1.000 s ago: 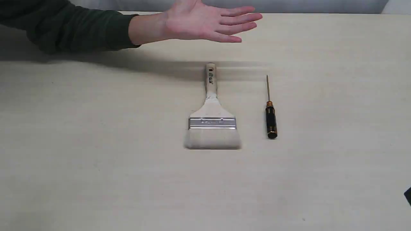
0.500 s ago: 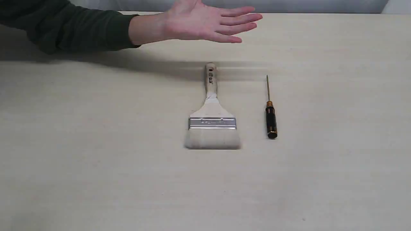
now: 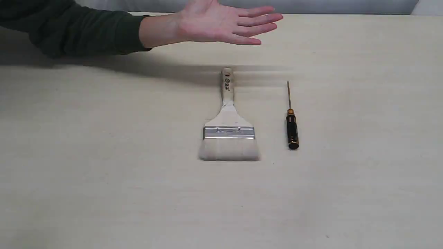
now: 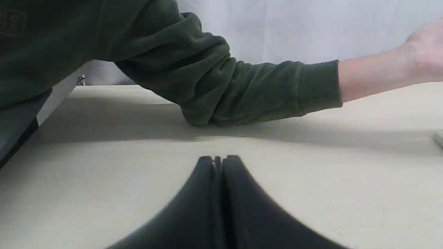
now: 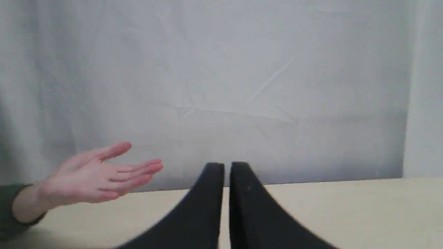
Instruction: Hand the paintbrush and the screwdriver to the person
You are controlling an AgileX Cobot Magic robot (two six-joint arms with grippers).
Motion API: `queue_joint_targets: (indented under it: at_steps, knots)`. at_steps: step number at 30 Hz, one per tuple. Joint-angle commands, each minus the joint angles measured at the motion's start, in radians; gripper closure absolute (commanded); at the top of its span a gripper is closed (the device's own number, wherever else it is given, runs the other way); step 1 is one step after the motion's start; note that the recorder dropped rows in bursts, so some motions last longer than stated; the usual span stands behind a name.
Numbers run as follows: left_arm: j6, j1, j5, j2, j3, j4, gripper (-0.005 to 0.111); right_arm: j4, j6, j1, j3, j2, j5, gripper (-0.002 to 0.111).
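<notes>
The paintbrush (image 3: 228, 129) lies flat mid-table, its wooden handle pointing to the far side and its off-white bristles toward the near edge. Just to its right lies the screwdriver (image 3: 291, 126), black handle near, thin shaft pointing away. The person's open hand (image 3: 221, 24) hovers palm-up beyond both, on a dark green sleeve (image 4: 242, 90); the hand (image 5: 97, 176) also shows in the right wrist view. Neither gripper appears in the exterior view. My left gripper (image 4: 218, 159) is shut and empty above bare table. My right gripper (image 5: 226, 166) is shut on nothing, a thin slit between its fingers.
The pale beige table (image 3: 104, 173) spreads wide around the two tools. A grey-white cloth backdrop (image 5: 242, 86) hangs behind the table's far edge. The person's forearm rests along the far left of the table.
A dark shape at the exterior view's lower right edge one second ago is gone. The hand, brush and screwdriver have not moved.
</notes>
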Motion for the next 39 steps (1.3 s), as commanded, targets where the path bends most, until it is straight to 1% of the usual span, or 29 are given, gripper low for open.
queue_joint_targets:
  at_steps: [1,9,13,15,20,26,33,39]
  knots:
    - [-0.002,-0.005,-0.012,-0.002,0.002,-0.003,0.107,0.098,0.029,-0.007,0.002,-0.006,-0.011,0.104]
    - [-0.002,-0.005,-0.012,-0.002,0.002,-0.003,0.107,0.105,0.055,0.000,0.002,-0.006,-0.007,0.104]
    - [-0.002,-0.005,-0.012,-0.002,0.002,-0.003,0.107,0.105,0.110,0.000,0.002,-0.006,-0.063,0.104]
    - [-0.002,-0.005,-0.012,-0.002,0.002,-0.003,0.107,0.105,0.110,0.000,0.001,0.007,-0.049,0.104]
    - [-0.002,-0.005,-0.012,-0.002,0.002,-0.003,0.107,0.097,0.110,0.000,-0.106,0.101,-0.015,0.104]
    - [-0.002,-0.005,-0.010,-0.002,0.002,-0.005,0.107,0.089,0.071,0.000,-0.302,0.324,0.109,0.104]
    - [-0.002,-0.005,-0.010,-0.002,0.002,-0.005,0.107,0.095,0.020,0.000,-0.525,0.676,0.249,0.104]
    - [-0.002,-0.005,-0.010,-0.002,0.002,-0.005,0.107,0.136,-0.048,0.000,-0.674,0.948,0.265,0.104]
